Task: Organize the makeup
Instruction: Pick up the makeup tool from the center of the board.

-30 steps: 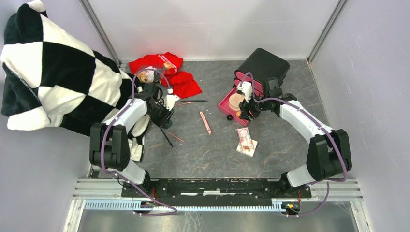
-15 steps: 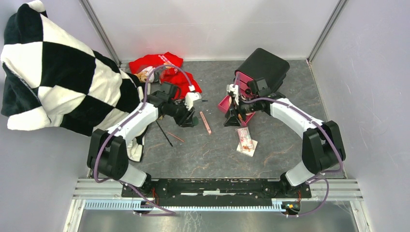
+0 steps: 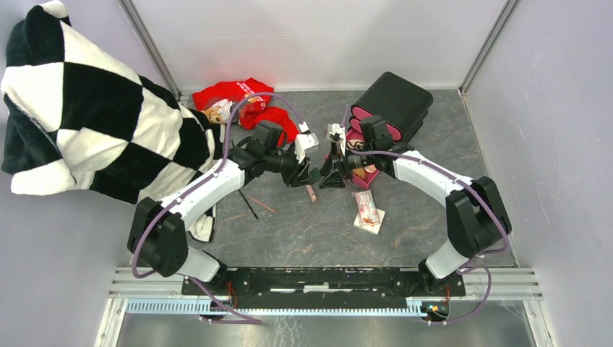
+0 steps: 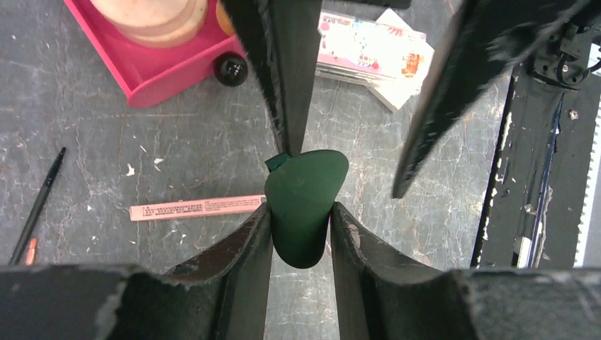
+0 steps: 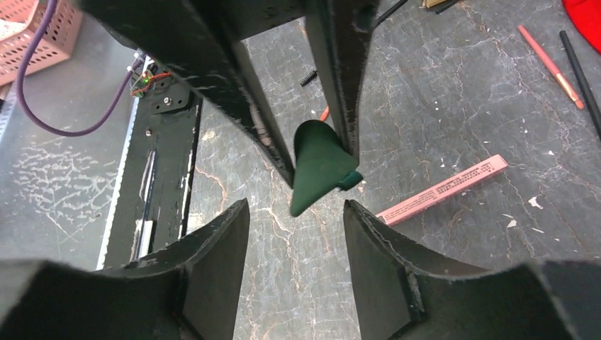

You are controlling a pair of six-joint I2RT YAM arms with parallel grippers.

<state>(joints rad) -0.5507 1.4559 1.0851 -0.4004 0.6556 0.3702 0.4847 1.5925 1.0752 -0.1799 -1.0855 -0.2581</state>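
My left gripper (image 3: 305,176) (image 4: 301,212) is shut on a dark green teardrop sponge (image 4: 305,198) (image 5: 319,166) and holds it above the floor at mid-table. My right gripper (image 3: 329,177) (image 5: 295,205) is open and faces it, with its fingers on either side of the sponge's tip without touching. The pink stick (image 3: 310,192) (image 4: 195,208) (image 5: 443,190) lies just below them. The red-patterned packet (image 3: 366,207) (image 4: 368,44) lies on the white card (image 3: 378,220). A peach puff (image 4: 145,14) sits in the open pink drawer (image 4: 152,71). Thin pencils (image 3: 249,205) (image 5: 549,62) lie to the left.
The black box with pink drawers (image 3: 394,101) stands at the back right, with a small black ball (image 4: 231,69) beside its open drawer. The red cloth (image 3: 246,101) lies at the back. A black-and-white checkered blanket (image 3: 79,108) hangs over the left side.
Both grippers have moved to the middle and now meet. The left one carried the green sponge to the right. The right one left the pink drawer and moved left.
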